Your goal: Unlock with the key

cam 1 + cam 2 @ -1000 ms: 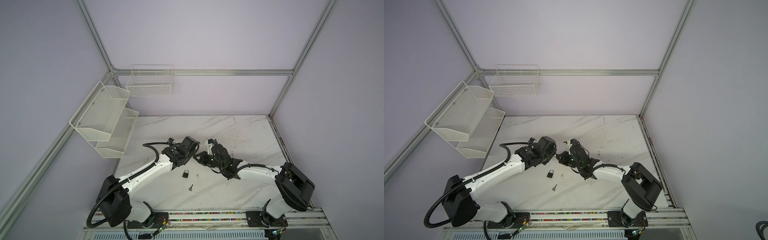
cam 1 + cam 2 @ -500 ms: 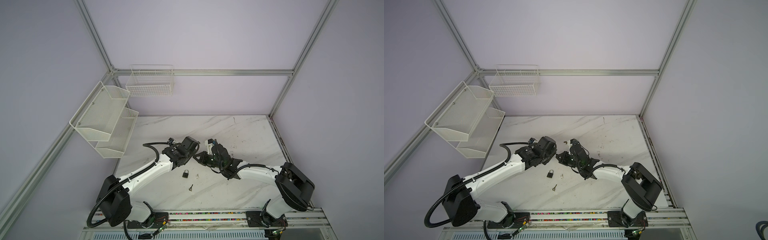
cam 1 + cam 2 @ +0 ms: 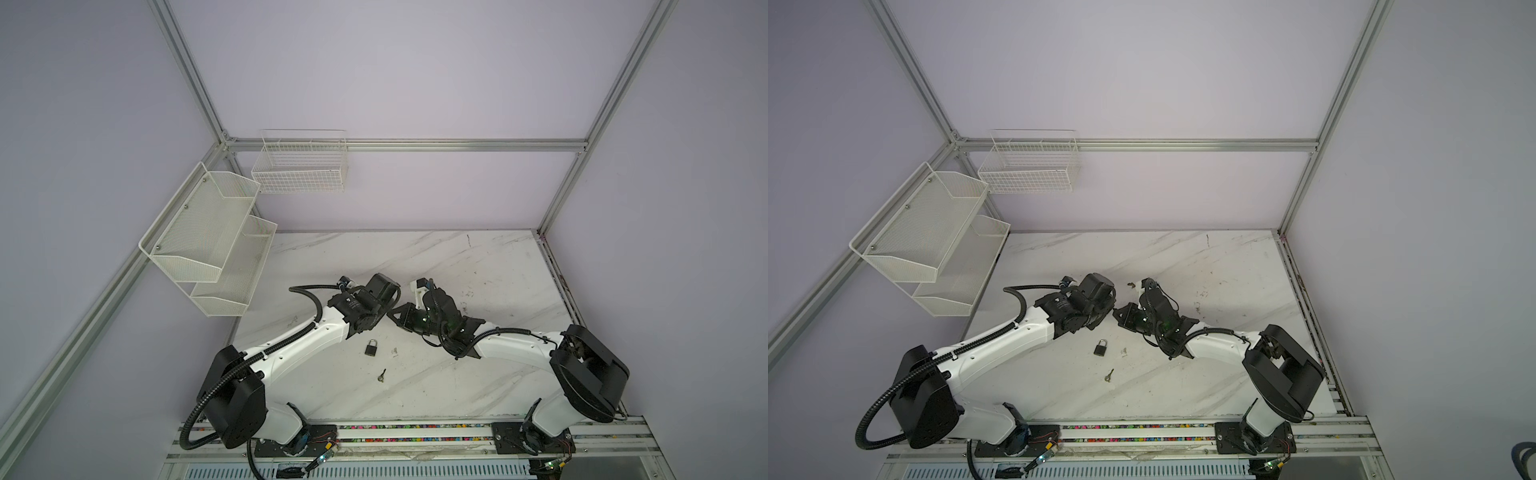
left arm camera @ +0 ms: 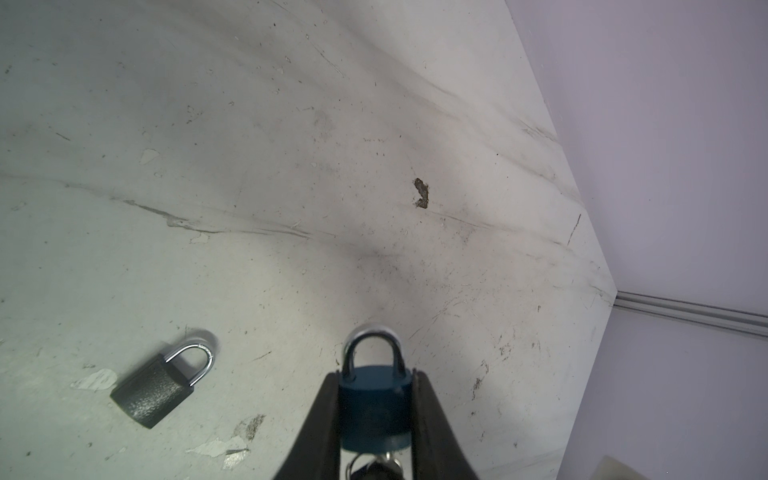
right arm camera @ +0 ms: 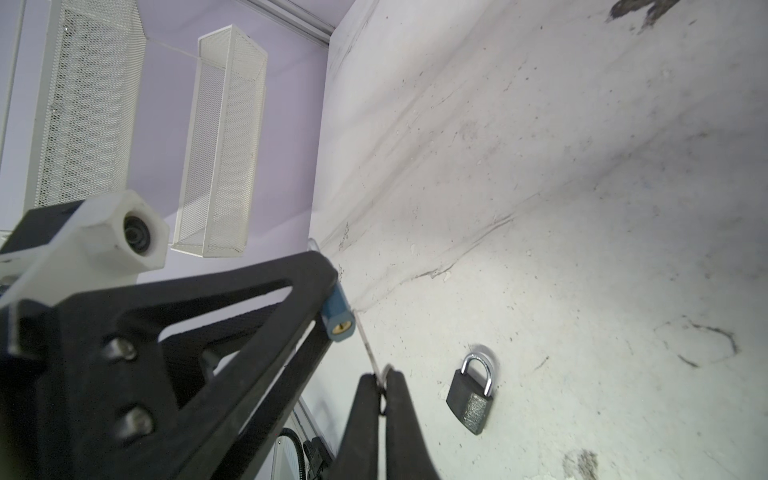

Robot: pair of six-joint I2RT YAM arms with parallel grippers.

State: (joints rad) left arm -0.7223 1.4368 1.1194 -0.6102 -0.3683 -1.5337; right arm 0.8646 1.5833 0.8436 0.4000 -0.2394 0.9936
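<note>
Blue padlock [image 4: 376, 409]: shackle closed, body pinched in left gripper [image 4: 376, 376], brass keyway facing the key [image 5: 368, 349]. Key blade sticks out of the clamped right gripper [image 5: 382, 376], tip beside the keyway; can't tell if inserted. Grey padlock [image 3: 371, 347] flat on table [image 3: 415, 266], shackle closed. Spare key [image 3: 381, 375] at its 5 o'clock.

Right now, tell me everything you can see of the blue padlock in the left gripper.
The blue padlock has a dark blue, matt-looking body and a shiny silver metal shackle, which looks closed. The left gripper clamps the body by its two sides, shackle pointing away from the wrist. Its bottom end shows a brass keyhole. The key in the right gripper reaches near that end, not visibly inserted.
</note>
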